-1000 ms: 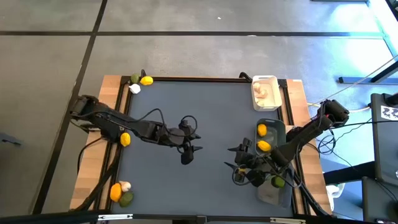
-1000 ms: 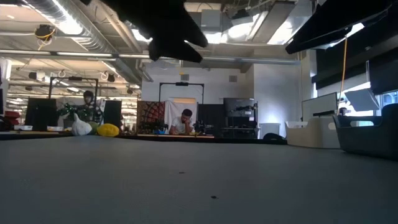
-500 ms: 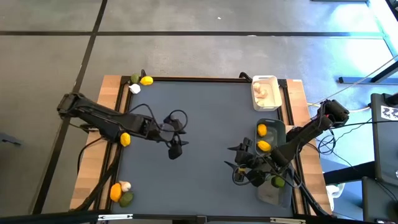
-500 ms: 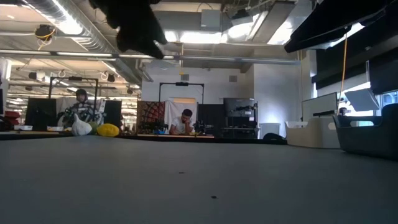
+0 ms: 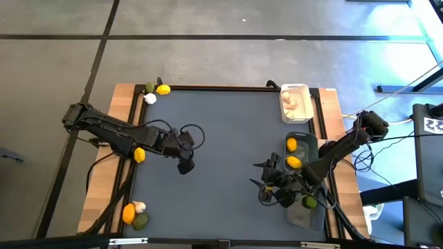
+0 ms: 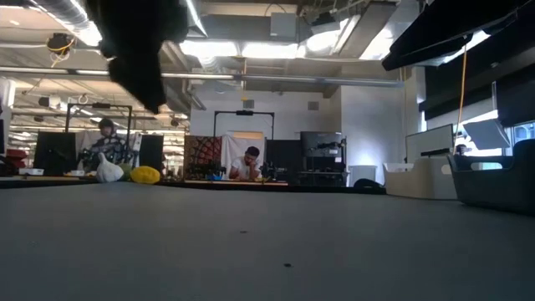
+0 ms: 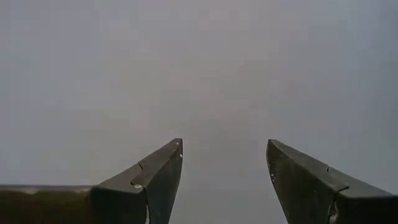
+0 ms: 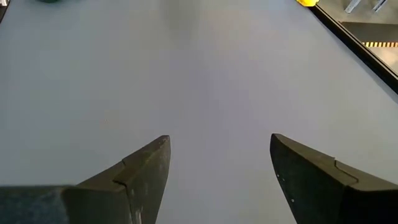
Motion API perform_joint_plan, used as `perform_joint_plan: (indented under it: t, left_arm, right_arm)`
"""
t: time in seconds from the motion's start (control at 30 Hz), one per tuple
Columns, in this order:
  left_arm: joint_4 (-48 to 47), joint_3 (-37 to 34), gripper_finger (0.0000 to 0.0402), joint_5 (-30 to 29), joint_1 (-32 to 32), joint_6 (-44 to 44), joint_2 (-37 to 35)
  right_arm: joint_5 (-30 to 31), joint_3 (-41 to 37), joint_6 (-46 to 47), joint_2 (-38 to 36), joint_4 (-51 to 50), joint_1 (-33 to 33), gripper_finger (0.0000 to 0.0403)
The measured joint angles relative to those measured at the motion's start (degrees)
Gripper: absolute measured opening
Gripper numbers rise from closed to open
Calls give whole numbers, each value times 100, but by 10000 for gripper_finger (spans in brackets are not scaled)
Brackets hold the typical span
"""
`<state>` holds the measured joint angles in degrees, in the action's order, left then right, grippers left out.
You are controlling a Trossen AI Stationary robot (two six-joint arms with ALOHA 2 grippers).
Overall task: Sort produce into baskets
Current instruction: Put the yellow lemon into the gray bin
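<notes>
My left gripper [image 5: 185, 167] is open and empty above the bare mat left of centre; its wrist view [image 7: 224, 180] shows only mat between the fingers. My right gripper [image 5: 260, 176] is open and empty [image 8: 219, 180] beside the baskets at the right. The white basket [image 5: 295, 104] holds garlic bulbs. The dark grey-green basket [image 5: 304, 150] holds two lemons [image 5: 293, 162]. The translucent basket [image 5: 307, 209] holds a lime [image 5: 309, 202]. Loose produce lies at the left: a lime, a lemon [image 5: 163, 89] and a garlic bulb at the far corner, a lemon [image 5: 140, 155] at the left edge, and a lemon, a garlic bulb and a lime [image 5: 140, 221] at the near corner.
The dark mat [image 5: 228, 131] has a raised black frame with wooden strips outside it on the left and right. In the low view the garlic [image 6: 109, 170] and lemon [image 6: 145, 175] show far left, the baskets [image 6: 493, 180] far right, and people sit in the room behind.
My left gripper has gone toward the table's left edge, staying above the mat. My right arm and the produce have kept still.
</notes>
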<state>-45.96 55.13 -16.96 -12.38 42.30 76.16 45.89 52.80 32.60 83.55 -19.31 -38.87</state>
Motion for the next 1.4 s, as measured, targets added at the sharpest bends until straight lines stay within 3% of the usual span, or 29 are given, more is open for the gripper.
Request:
perform_joint_plan:
  t: [0.33,0.63,1.0,1.4]
  left_arm:
    - [-1756,-42,227,14,0,1307,28]
    - [-1815,-42,231,117,221,1034,28]
    - [-2425,-42,294,560,845,1006,72]
    - [-3300,-44,296,739,988,782,817]
  right_arm:
    - [0,0,9,0,-1,0,273]
    - [0,0,9,-2,-2,0,273]
    - [-1,0,7,-2,-20,0,273]
    - [-2,0,7,-2,-24,0,273]
